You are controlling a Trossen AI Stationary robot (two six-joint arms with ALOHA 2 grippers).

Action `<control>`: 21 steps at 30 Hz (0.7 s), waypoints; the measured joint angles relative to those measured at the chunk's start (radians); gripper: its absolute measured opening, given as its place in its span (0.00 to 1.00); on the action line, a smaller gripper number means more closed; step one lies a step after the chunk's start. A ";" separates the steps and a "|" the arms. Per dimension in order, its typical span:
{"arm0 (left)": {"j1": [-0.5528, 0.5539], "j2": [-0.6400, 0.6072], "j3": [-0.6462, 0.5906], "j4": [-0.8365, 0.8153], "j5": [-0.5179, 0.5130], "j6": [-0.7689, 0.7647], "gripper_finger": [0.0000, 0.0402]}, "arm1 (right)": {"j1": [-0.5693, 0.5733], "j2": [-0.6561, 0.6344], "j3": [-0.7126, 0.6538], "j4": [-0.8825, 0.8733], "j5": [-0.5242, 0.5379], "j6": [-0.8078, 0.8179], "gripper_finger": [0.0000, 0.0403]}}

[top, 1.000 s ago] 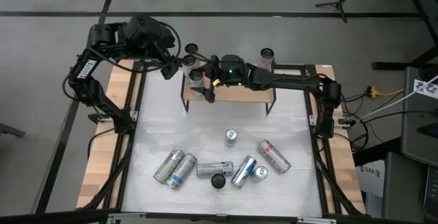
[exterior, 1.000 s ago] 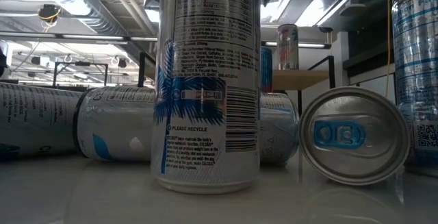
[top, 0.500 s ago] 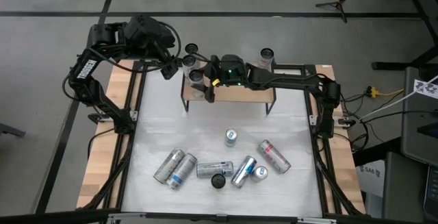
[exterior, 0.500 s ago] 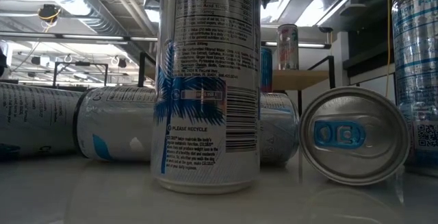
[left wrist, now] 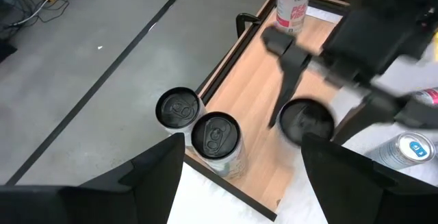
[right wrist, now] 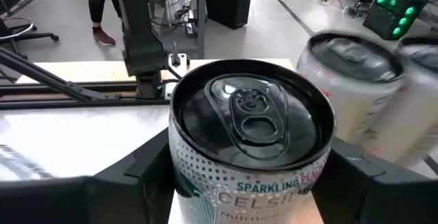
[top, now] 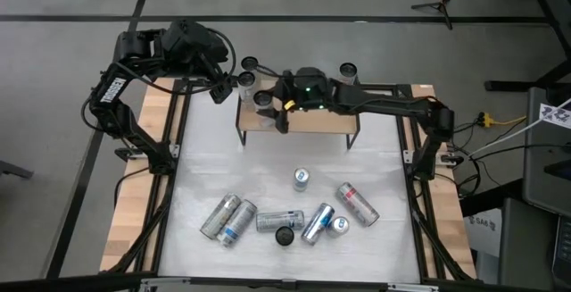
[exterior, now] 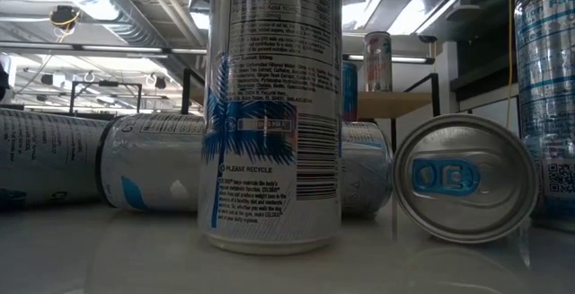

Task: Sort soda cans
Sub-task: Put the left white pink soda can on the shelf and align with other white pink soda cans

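Observation:
A wooden shelf (top: pixel 308 122) stands at the table's far edge. My right gripper (top: pixel 270 106) reaches over its left end, shut on a dark-topped soda can (right wrist: pixel 250 121). Two more cans (left wrist: pixel 179 107) (left wrist: pixel 215 136) stand upright beside it at the shelf's left end, and a can with red marks (top: pixel 346 73) stands at the right end. Several other cans stand or lie on the white table, among them one upright (top: pixel 302 179) and one lying (top: pixel 357 203). My left gripper (left wrist: pixel 243 179) hangs open above the shelf's far left corner, holding nothing. My right gripper pinches the dark-topped can by its side wall (right wrist: pixel 186 176), just below the rim, one finger (right wrist: pixel 130 183) on each side. The fingers come nearly level from the table's right side. The can stays upright; whether its base is clear of the shelf I cannot tell.
The can group (top: pixel 280 221) fills the near middle of the white mat, with a dark-topped one (top: pixel 285 236) closest to the front. In the low view an upright can (exterior: pixel 269 105) stands close to the camera. Dark frame rails (top: pixel 174 140) run along both table sides.
My right gripper has drawn back a little toward the table's right edge and risen slightly. The dark-topped can has shifted the same way with it along the shelf. My left arm has kept still.

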 joint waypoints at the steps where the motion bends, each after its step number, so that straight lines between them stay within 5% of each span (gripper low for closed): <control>1: 0.000 0.000 0.000 0.000 0.000 0.000 0.71 | 0.000 -0.019 0.000 -0.022 0.000 0.000 0.63; 21: 0.000 0.000 0.000 0.000 0.000 0.003 0.71 | -0.010 -0.444 -0.014 -0.396 -0.011 -0.007 0.61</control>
